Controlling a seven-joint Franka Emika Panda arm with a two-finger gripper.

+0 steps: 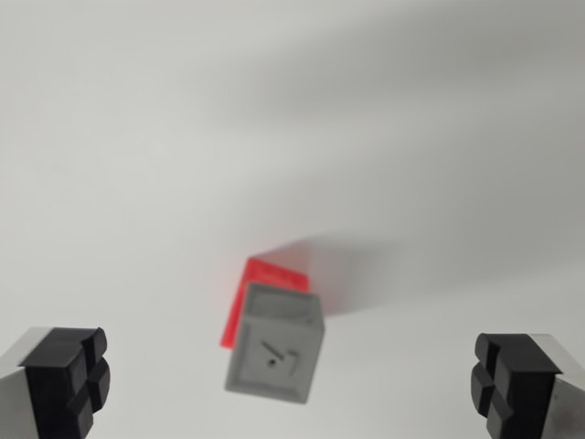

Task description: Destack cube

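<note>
- L finger pad (66, 377) sat at the bottom-left corner of the wrist view: black, blocky, on a grey metal mount, touching nothing.
- End effector (292, 380) was released, jaws spread wide w/ a big gap between them; nothing was gripped.
- White desk (137, 165) filled the frame, plain & blurry, w/ a soft grey shadow band across the upper right.
- Red cube (265, 279) lay on the desk near centre, mostly covered; only its far top edge & a strip of its left side showed.
- Grey cube (274, 352) sat stacked on the red cube, rotated a bit vs. the frame, a dark mark & dot on its top face. It was in the gap between the pads, a little left of mid, well apart from both.
- Stack's shadow stretched from the cubes toward the wrist view's right.
- R finger pad (516, 382) sat at the bottom-right corner: same black block on a grey mount, also clear of the cubes.
</note>
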